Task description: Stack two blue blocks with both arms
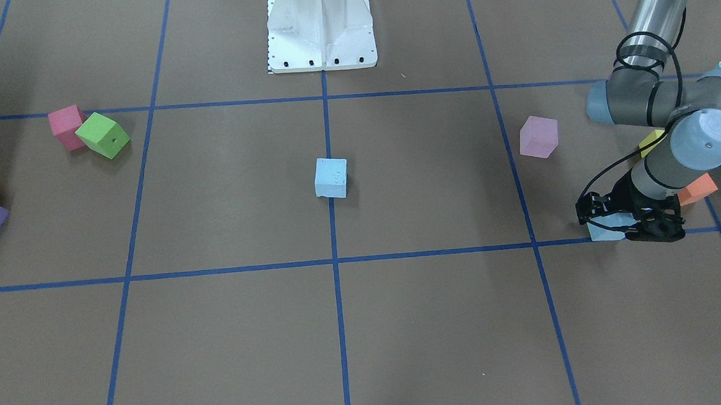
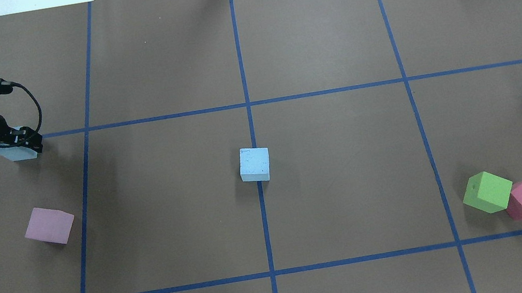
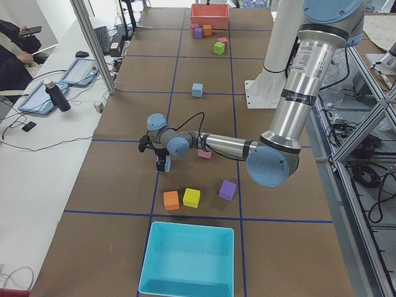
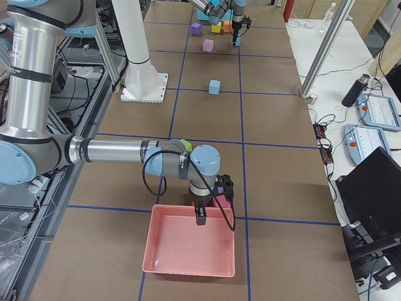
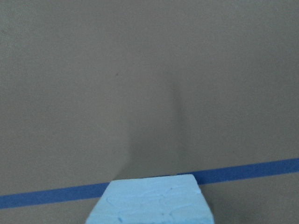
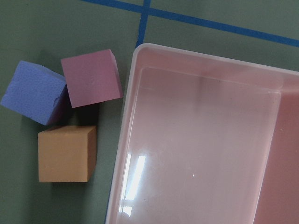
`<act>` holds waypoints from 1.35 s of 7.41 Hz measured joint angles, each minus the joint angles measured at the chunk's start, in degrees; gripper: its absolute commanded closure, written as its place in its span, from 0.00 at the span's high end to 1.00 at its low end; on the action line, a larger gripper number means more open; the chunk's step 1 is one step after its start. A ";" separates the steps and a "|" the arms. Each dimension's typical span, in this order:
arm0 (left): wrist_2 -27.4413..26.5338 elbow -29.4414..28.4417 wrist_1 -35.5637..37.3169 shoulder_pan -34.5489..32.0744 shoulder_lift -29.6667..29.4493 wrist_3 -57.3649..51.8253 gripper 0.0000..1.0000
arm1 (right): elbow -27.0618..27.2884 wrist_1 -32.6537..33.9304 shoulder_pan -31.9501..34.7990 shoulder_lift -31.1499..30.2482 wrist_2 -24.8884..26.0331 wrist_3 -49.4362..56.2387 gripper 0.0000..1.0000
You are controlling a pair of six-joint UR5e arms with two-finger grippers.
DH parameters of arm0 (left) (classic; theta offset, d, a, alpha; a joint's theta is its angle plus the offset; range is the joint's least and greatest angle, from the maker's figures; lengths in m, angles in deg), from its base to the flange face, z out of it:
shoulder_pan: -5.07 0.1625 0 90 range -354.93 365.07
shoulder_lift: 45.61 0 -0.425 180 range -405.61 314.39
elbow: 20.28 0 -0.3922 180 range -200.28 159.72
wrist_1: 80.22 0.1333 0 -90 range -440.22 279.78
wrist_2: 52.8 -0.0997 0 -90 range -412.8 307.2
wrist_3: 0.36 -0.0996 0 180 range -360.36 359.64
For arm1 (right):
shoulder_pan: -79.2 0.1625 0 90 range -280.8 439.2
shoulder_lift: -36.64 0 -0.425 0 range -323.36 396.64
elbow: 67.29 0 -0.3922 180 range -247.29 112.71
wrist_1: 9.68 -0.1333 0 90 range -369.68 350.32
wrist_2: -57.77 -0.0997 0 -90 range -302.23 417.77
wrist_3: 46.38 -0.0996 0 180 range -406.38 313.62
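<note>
Foam blue block (image 1: 605, 229) on the tape line (image 1: 437, 253) under left claw (image 1: 639, 228); cannot tell grip.

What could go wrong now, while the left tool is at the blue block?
1. The left tool covers most of its blue block; an off-centre hold might drop it.
2. The orange cube lies close beside the left arm, which might knock it when swinging away from the centre blue block.

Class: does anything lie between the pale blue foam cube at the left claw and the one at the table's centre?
Nothing visible does. The brown table is bare from the pale blue foam cube at the left claw to the centre pale blue foam cube; the lilac foam cube sits aside.
</note>
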 measured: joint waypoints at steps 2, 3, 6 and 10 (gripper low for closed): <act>0.17 1.43 0.21 0.08 0.06 -0.22 0.00 | 0.09 -0.05 0.00 0.03 -0.01 0.00 1.00; 0.30 3.64 0.76 0.09 0.09 0.07 0.00 | 0.13 -0.06 0.00 0.03 -0.05 -0.02 1.00; -0.02 14.52 8.87 2.35 -1.74 7.19 0.00 | 0.09 -0.06 0.00 0.03 -0.07 -0.01 1.00; -10.62 18.43 27.38 20.20 -21.23 29.62 0.00 | 0.06 -0.06 0.00 -0.02 0.06 0.00 1.00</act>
